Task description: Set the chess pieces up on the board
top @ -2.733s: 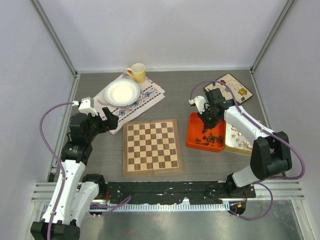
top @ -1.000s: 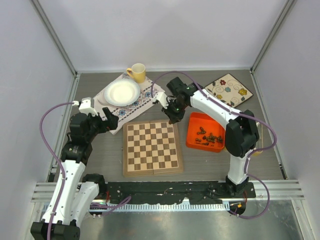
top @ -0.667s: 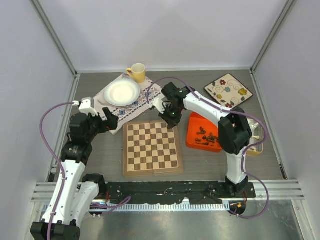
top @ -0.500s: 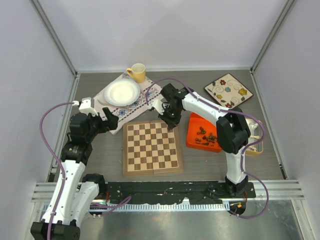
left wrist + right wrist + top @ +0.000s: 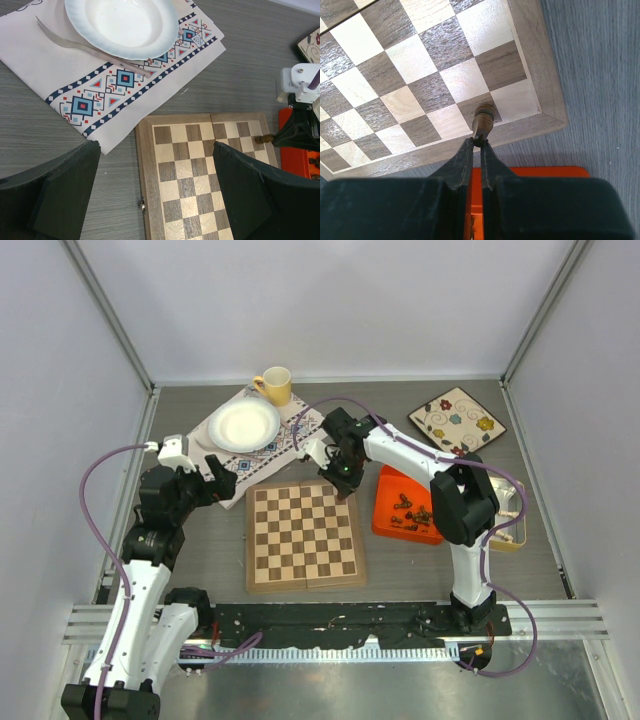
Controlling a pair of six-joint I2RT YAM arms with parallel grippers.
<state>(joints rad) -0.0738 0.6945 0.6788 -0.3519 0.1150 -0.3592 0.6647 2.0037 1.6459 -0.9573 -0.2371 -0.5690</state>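
The chessboard [image 5: 300,540] lies in the middle of the table with its squares bare. My right gripper [image 5: 343,476] is at the board's far right corner, shut on a dark chess piece [image 5: 483,117]. The piece is upright over a dark square beside the pale corner square. It also shows in the left wrist view [image 5: 265,138], next to the right gripper [image 5: 295,132]. More dark pieces [image 5: 415,512] lie in an orange tray [image 5: 395,525]. My left gripper [image 5: 215,480] is open and empty, off the board's left side.
A cream tray [image 5: 512,530] sits right of the orange tray, mostly hidden by the right arm. A floral square plate [image 5: 457,420] is at the back right. A white bowl [image 5: 244,425], a fork [image 5: 75,45] and a yellow cup [image 5: 275,386] are on a patterned cloth [image 5: 290,440].
My right arm has swung from the orange tray to the board's far right corner with a dark piece. It has hardly moved in the last half second. The left arm has not moved.
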